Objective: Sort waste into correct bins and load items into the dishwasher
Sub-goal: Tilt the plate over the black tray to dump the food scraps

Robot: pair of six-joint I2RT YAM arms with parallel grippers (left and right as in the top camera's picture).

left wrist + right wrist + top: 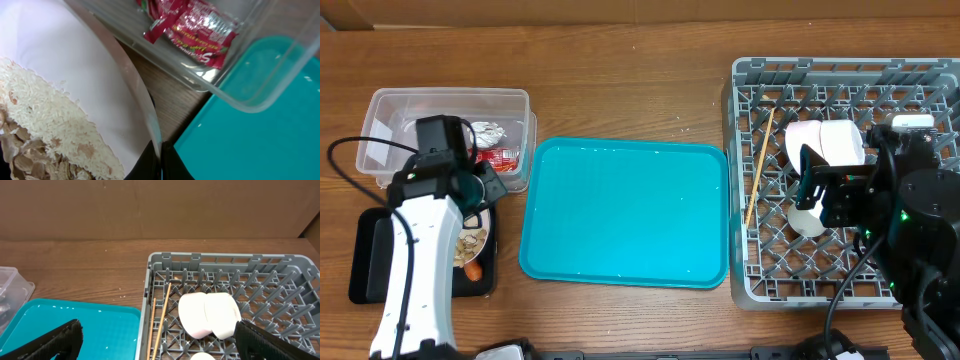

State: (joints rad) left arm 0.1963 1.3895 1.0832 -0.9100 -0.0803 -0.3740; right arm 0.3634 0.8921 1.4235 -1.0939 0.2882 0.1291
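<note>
The plate (75,60), loaded with scraps (45,125), is seen over the black tray (365,265) at 8 o'clock. Its rim appears to be pinched by the left gripper (160,167). The right gripper (157,330) is spread wide and empty above the rack (750,250) at 3 o'clock, where bowls (825,145) and chopsticks (758,180) are lodged. A slip is risked, since only the rim is gripped. If the plate is tipped sharply, scraps could be scattered onto the bench (620,70) or teal tray (620,210), and the tub (390,110) at 10 o'clock could be knocked.
</note>
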